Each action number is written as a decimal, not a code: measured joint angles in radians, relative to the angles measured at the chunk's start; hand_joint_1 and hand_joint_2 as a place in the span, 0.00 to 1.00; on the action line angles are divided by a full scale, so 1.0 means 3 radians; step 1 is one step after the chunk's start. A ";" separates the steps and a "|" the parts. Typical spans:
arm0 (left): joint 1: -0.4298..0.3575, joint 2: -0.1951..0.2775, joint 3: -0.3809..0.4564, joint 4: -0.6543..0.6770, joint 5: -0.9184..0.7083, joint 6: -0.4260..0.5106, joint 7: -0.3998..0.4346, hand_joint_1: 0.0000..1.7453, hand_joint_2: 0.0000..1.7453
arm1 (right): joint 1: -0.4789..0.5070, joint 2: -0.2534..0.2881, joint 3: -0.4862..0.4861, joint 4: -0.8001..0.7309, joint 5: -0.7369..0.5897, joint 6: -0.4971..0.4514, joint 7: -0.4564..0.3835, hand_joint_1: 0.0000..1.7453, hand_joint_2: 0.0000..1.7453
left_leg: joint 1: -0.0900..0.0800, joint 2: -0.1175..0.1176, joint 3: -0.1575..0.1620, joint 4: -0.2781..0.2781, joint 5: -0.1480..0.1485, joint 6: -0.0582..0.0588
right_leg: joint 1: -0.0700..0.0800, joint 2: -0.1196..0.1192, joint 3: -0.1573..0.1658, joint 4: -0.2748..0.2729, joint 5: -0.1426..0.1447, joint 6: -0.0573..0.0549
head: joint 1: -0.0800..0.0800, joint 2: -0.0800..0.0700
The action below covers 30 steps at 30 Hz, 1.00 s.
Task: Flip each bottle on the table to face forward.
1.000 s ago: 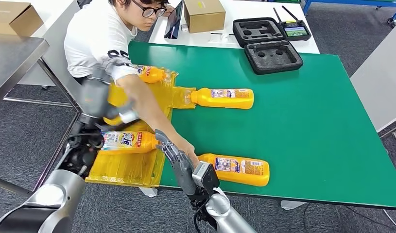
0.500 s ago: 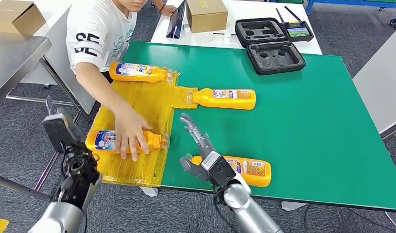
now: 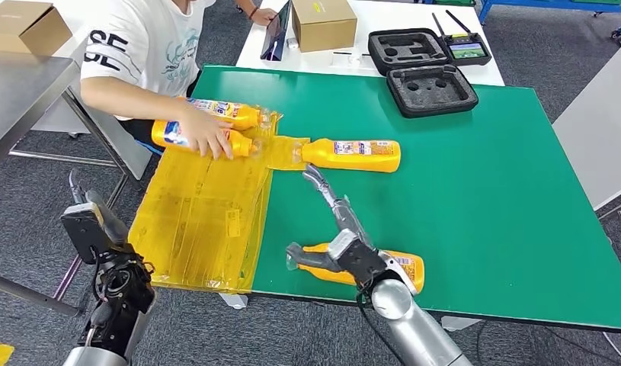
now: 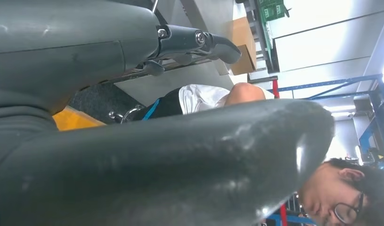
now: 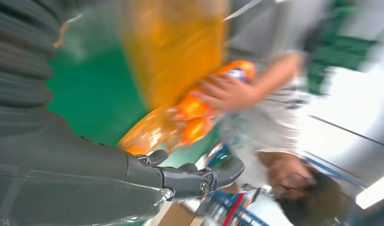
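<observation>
An orange bottle (image 3: 402,268) lies on its side near the front edge of the green table (image 3: 482,198). My right hand (image 3: 334,229) hovers over its cap end, fingers stretched forward and thumb spread, holding nothing. A second bottle (image 3: 354,155) lies mid-table with its back label up. At the back left a person's hand (image 3: 209,139) holds a third bottle (image 3: 177,134) beside another bottle (image 3: 225,112). My left hand (image 3: 78,200) is off the table's left side, over the floor; in the left wrist view its thumb (image 4: 180,160) and fingers are apart and empty.
A yellow plastic sheet (image 3: 200,221) covers the table's left part and hangs over the edge. An open black foam case (image 3: 429,90), a controller (image 3: 464,49), a cardboard box (image 3: 321,21) and a tablet (image 3: 275,32) stand at the back. A grey table (image 3: 21,91) is on the left.
The person carried the bottle from the sheet's front to the back, beside the other one. My right hand moved forward over the front bottle. My left arm shifted a good way.
</observation>
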 joint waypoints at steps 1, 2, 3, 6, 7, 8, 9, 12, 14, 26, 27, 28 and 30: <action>0.0047 0.0003 -0.0007 -0.0053 -0.0026 0.0033 0.0000 0.00 0.00 | 0.0000 -0.0048 -0.0014 -0.0030 0.0171 0.0018 0.0113 0.00 1.00 | -0.0001 -0.0001 0.0000 0.0000 0.0000 0.0000 | -0.0001 0.0000 0.0000 0.0000 0.0000 0.0000 | 0.0000 0.0000; 0.0108 0.0005 -0.0014 -0.0118 -0.0066 0.0078 0.0000 0.00 0.00 | -0.0001 -0.0111 -0.0030 -0.0063 0.0331 0.0068 0.0228 0.00 1.00 | -0.0002 -0.0003 -0.0001 0.0000 -0.0001 0.0001 | -0.0002 -0.0001 0.0001 0.0000 0.0000 0.0000 | 0.0001 0.0000; 0.0179 0.0006 -0.0020 -0.0193 -0.0115 0.0126 0.0000 0.00 0.00 | -0.0001 -0.0184 -0.0046 -0.0099 0.0471 0.0149 0.0336 0.00 1.00 | -0.0003 -0.0004 -0.0001 0.0000 -0.0001 0.0001 | -0.0003 -0.0001 0.0001 -0.0001 0.0000 0.0000 | 0.0001 0.0000; 0.0418 0.0007 -0.0028 -0.0434 -0.0238 0.0224 -0.0001 0.00 0.00 | -0.0022 -0.0455 -0.0074 -0.0205 0.0707 0.0557 0.0574 0.00 1.00 | -0.0005 -0.0005 -0.0003 0.0000 -0.0004 0.0003 | -0.0005 -0.0003 0.0000 -0.0002 -0.0001 0.0001 | 0.0001 0.0000; 0.0488 0.0007 -0.0029 -0.0505 -0.0257 0.0235 -0.0001 0.00 0.00 | -0.0037 -0.0553 -0.0080 -0.0238 0.0727 0.0683 0.0618 0.00 1.00 | -0.0006 -0.0006 -0.0004 0.0000 -0.0004 0.0004 | -0.0005 -0.0005 0.0000 -0.0003 -0.0002 0.0003 | 0.0001 0.0000; 0.0544 0.0008 -0.0029 -0.0563 -0.0265 0.0239 -0.0001 0.00 0.00 | -0.0053 -0.0640 -0.0088 -0.0266 0.0728 0.0772 0.0645 0.00 1.00 | -0.0006 -0.0006 -0.0004 0.0000 -0.0005 0.0005 | -0.0006 -0.0006 0.0000 -0.0003 -0.0003 0.0005 | 0.0001 0.0000; 0.0590 0.0009 -0.0029 -0.0611 -0.0267 0.0241 -0.0001 0.00 0.00 | -0.0070 -0.0713 -0.0097 -0.0291 0.0723 0.0821 0.0658 0.00 1.00 | -0.0006 -0.0007 -0.0005 0.0000 -0.0005 0.0006 | -0.0005 -0.0008 0.0000 -0.0003 -0.0004 0.0007 | 0.0001 0.0000; 0.0661 0.0011 -0.0029 -0.0701 -0.0276 0.0243 -0.0001 0.00 0.00 | -0.0101 -0.0848 -0.0112 -0.0348 0.0717 0.0867 0.0670 0.00 1.00 | -0.0004 -0.0008 -0.0004 0.0000 -0.0005 0.0006 | -0.0003 -0.0008 0.0001 -0.0003 -0.0005 0.0009 | 0.0000 0.0000; 0.0681 0.0011 -0.0030 -0.0735 -0.0281 0.0241 -0.0001 0.00 0.00 | -0.0109 -0.0900 -0.0111 -0.0374 0.0719 0.0880 0.0675 0.00 1.00 | -0.0002 -0.0008 -0.0004 0.0000 -0.0004 0.0006 | -0.0002 -0.0008 0.0001 -0.0002 -0.0005 0.0009 | 0.0000 0.0000; 0.0746 0.0002 -0.0022 -0.0770 -0.0287 0.0147 -0.0001 0.00 0.00 | -0.0344 -0.1561 -0.0018 -0.0554 0.0698 0.1297 0.1123 0.00 1.00 | -0.0008 -0.0013 -0.0006 0.0001 -0.0003 0.0009 | -0.0009 -0.0019 0.0003 -0.0003 -0.0005 0.0010 | 0.0000 0.0000; 0.0745 0.0000 -0.0023 -0.0768 -0.0287 0.0145 0.0000 0.00 0.00 | -0.0328 -0.1618 -0.0014 -0.0588 0.0693 0.1298 0.1138 0.00 1.00 | -0.0009 -0.0013 -0.0006 0.0002 -0.0003 0.0009 | -0.0009 -0.0019 0.0002 -0.0003 -0.0005 0.0010 | 0.0000 0.0000; 0.0745 -0.0003 -0.0023 -0.0763 -0.0286 0.0144 0.0000 0.00 0.00 | -0.0298 -0.1674 -0.0012 -0.0628 0.0680 0.1295 0.1150 0.00 1.00 | -0.0009 -0.0014 -0.0005 0.0002 -0.0004 0.0009 | -0.0009 -0.0019 0.0002 -0.0003 -0.0005 0.0011 | 0.0000 0.0000; 0.0745 -0.0006 -0.0029 -0.0747 -0.0284 0.0142 0.0001 0.00 0.00 | -0.0194 -0.1787 -0.0012 -0.0716 0.0654 0.1287 0.1160 0.00 1.00 | -0.0009 -0.0014 -0.0006 0.0002 -0.0005 0.0010 | -0.0009 -0.0021 0.0002 -0.0004 -0.0006 0.0011 | -0.0001 0.0000</action>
